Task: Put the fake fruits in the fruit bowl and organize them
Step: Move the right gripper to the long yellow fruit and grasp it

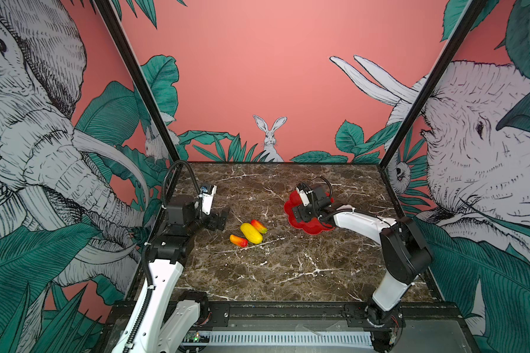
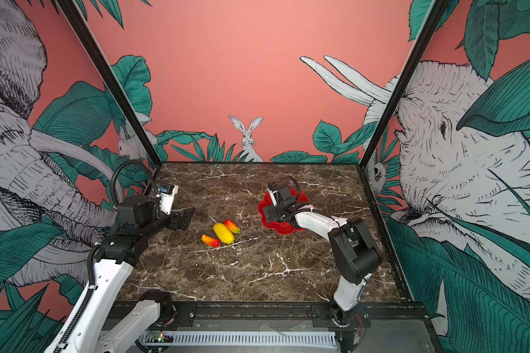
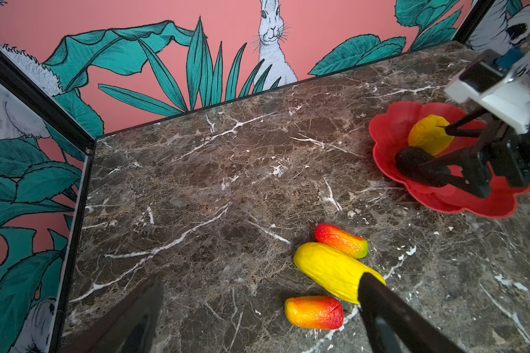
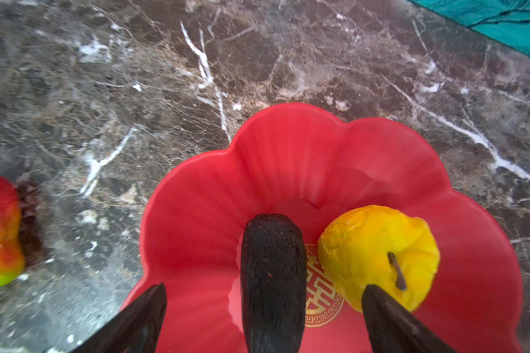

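Note:
The red scalloped fruit bowl (image 1: 290,205) (image 4: 288,137) stands right of the table's middle. In it lie a black oval fruit (image 4: 273,275) (image 3: 413,159) and a bumpy yellow fruit (image 4: 377,244) beside the gold emblem. My right gripper (image 4: 264,287) (image 1: 298,215) hangs over the bowl, open, with its fingers astride the black fruit and a gap on each side. A long yellow fruit (image 1: 251,233) (image 3: 328,269) lies on the table between two mango-like fruits (image 1: 259,226) (image 1: 238,240). My left gripper (image 3: 260,278) (image 1: 222,217) is open and empty, just left of these three.
The brown marble table (image 1: 288,269) is fenced by black frame posts and printed walls at the back and sides. A black rail (image 1: 273,308) runs along the front edge, where both arm bases sit.

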`<state>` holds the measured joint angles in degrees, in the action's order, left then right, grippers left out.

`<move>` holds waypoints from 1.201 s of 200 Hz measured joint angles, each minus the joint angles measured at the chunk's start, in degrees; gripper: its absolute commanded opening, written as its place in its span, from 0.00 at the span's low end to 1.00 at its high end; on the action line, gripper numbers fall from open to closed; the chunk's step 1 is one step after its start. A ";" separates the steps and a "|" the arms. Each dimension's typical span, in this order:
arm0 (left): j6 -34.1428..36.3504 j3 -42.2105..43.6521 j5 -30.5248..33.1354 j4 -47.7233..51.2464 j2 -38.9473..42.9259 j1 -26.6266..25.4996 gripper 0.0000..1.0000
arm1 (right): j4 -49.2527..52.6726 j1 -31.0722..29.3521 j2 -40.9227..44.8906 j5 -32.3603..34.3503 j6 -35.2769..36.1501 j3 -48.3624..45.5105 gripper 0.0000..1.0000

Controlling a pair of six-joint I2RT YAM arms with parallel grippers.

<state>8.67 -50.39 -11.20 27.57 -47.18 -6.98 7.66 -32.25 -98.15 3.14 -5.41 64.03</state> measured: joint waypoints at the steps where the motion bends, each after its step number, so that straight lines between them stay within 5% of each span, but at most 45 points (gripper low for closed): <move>1: 0.00 0.00 0.02 0.00 0.00 0.00 1.00 | 0.04 0.00 0.11 -0.04 0.04 0.00 0.99; 86: 0.00 0.00 -0.17 0.00 0.00 0.00 1.00 | 3.69 -9.53 1.70 -8.61 5.05 6.21 0.99; 156: 0.00 0.00 -0.15 0.00 0.15 0.00 1.00 | 3.69 -18.36 -11.39 -15.52 6.12 18.18 0.83; 240: 0.00 0.00 -0.15 0.00 0.50 0.00 1.00 | 3.43 -20.63 -18.75 -19.82 4.33 20.17 0.69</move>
<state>8.67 -50.39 -11.35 27.57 -46.68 -6.98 11.09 -52.88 -116.90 -16.69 -1.08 84.20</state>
